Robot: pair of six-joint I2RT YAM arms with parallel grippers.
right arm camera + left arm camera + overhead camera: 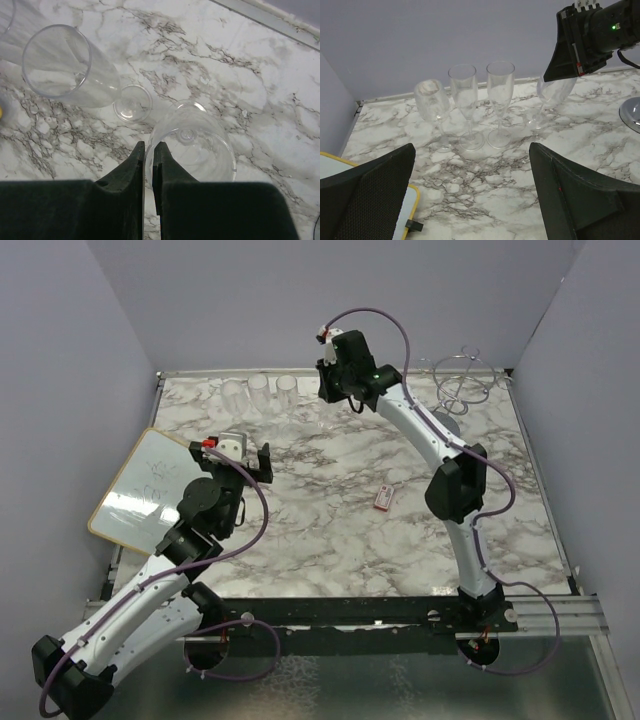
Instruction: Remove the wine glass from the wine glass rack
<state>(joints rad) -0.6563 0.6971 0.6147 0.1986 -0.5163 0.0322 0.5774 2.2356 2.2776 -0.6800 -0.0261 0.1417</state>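
Wine glass [554, 94], clear and stemmed: in the top view it's hidden under the right gripper [338, 380] at the far side of the white marble table [330, 530], well apart from the thin silver wire rack [462, 378] in the far-right corner. In the left wrist view it stands upright beside three clear glasses [465, 100], and the left gripper [471, 155] is spread wide, holding nothing. In the right wrist view, black fingers [136, 162] are clamped on its rim.
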